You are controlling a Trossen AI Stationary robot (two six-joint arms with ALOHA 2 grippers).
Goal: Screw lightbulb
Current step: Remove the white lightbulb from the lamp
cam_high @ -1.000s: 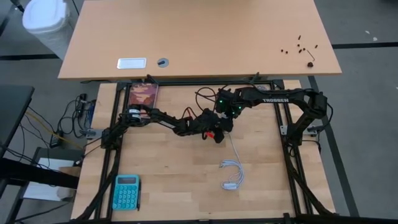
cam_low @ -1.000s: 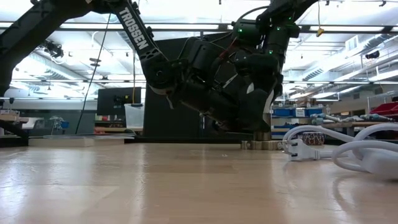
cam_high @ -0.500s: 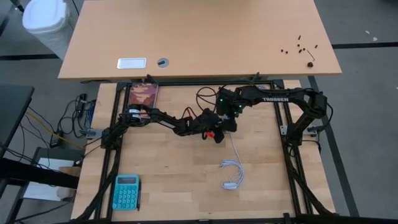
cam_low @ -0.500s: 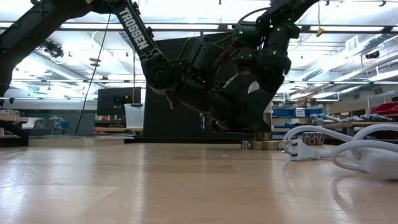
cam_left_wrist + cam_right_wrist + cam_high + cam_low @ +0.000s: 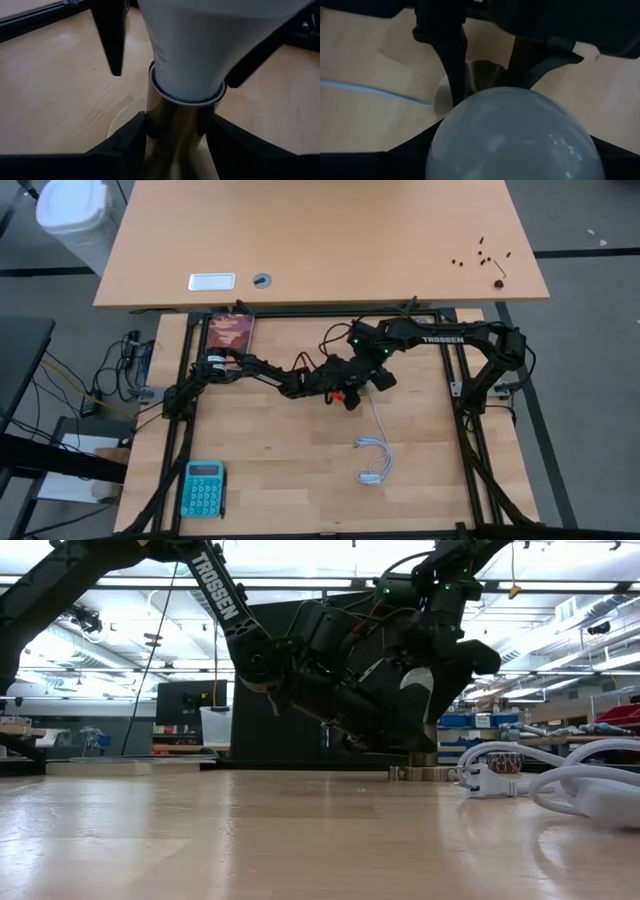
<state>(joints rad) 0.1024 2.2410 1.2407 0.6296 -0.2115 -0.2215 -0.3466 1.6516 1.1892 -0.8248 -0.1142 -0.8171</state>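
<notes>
The left gripper (image 5: 175, 132) is clamped on the brass-coloured socket (image 5: 176, 127), one dark finger seen pressed against each side of its metal barrel in the left wrist view. The socket stands on a pale round base (image 5: 122, 120) on the wooden table (image 5: 300, 470), near the middle of the table and closer to its far edge.

The lightbulb (image 5: 200, 45) is seated upright in the top of the socket, its white neck meeting the socket's rim. The right gripper (image 5: 512, 150) is closed around the frosted dome of the lightbulb (image 5: 512, 135) from above; in the right wrist view, the dome is flanked by its dark fingers, and the left gripper's fingers (image 5: 451, 55) are seen below at the socket (image 5: 482, 75).

In the high view, both grippers are met at one spot, the left gripper (image 5: 345, 385) reached in from the left edge and the right gripper (image 5: 378, 370) from the right.

A white cable (image 5: 375, 455) is coiled on the table nearer the front edge. A teal calculator (image 5: 203, 488) is lying at the front left corner.
</notes>
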